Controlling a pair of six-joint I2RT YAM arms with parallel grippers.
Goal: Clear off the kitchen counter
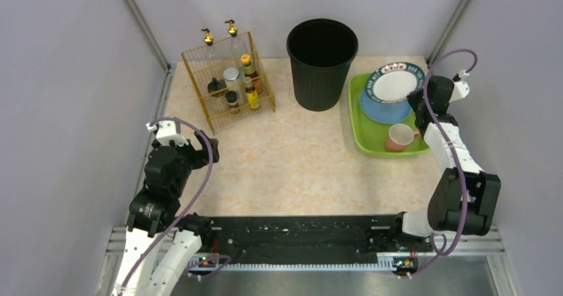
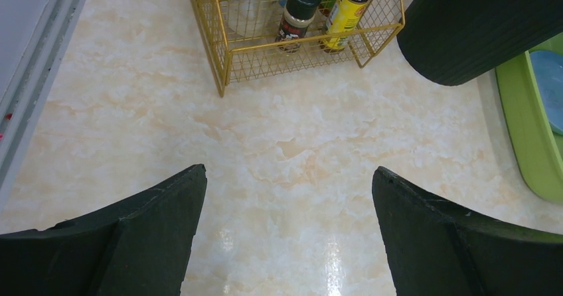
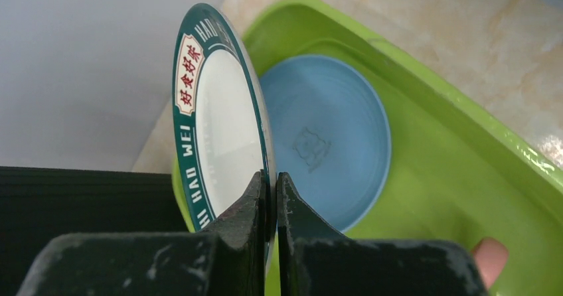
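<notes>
While left claw (image 2: pixel 289 171) gapes, well above the kitchen counter (image 2: pixel 133 110), right claw (image 3: pixel 271 180) pinches a plate (image 3: pixel 222 123).

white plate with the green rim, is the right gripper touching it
Touching. In the right wrist view the right gripper pinches the white plate by its rim, jaws pressed against both faces.

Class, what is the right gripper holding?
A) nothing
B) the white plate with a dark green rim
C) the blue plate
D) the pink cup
B: the right gripper is shut on the edge of the white plate, which it holds tilted over the blue plate lying in the green tray.
</notes>
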